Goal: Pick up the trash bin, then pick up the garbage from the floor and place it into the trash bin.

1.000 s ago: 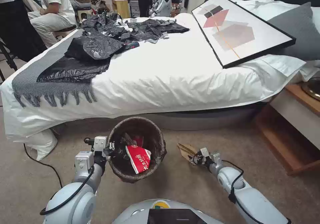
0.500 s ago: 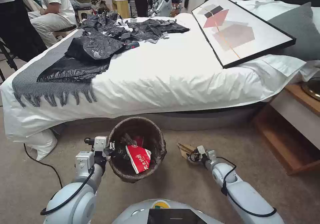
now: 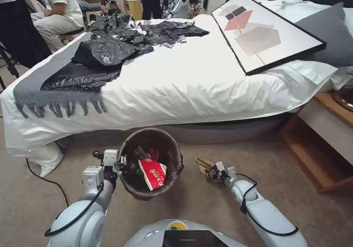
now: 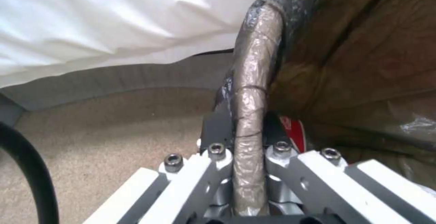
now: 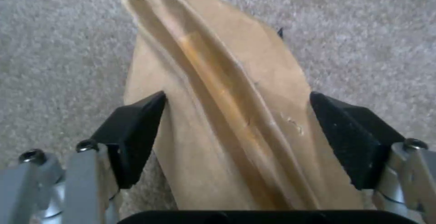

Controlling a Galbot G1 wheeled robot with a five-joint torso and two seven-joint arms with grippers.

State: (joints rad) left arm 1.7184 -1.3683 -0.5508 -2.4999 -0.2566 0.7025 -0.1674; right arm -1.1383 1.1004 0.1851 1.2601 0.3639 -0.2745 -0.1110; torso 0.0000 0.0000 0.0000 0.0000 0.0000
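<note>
The trash bin [image 3: 179, 158], lined with a dark bag, hangs just above the carpet in front of the bed. My left gripper [image 3: 124, 163] is shut on its left rim; the left wrist view shows the bag-wrapped rim [image 4: 254, 81] pinched in that gripper [image 4: 247, 132]. A red-white carton [image 3: 152, 173] lies inside the bin, and its red edge [image 4: 295, 132] shows close up. To the bin's right, a tan cardboard piece [image 3: 203, 164] lies on the floor. My right gripper [image 3: 210, 171] is low over it and open. Its black pads [image 5: 136, 135] straddle the cardboard [image 5: 227, 115].
The bed [image 3: 191, 89] stands close ahead, its white sheet hanging partway to the floor. Black plastic bags [image 3: 103, 52] and a framed picture [image 3: 264, 33] lie on top. A wooden nightstand [image 3: 323, 144] is at the right, and a black cable [image 3: 44, 179] crosses the carpet at the left.
My right gripper has come down onto the cardboard. The left gripper and the bin have stayed put.
</note>
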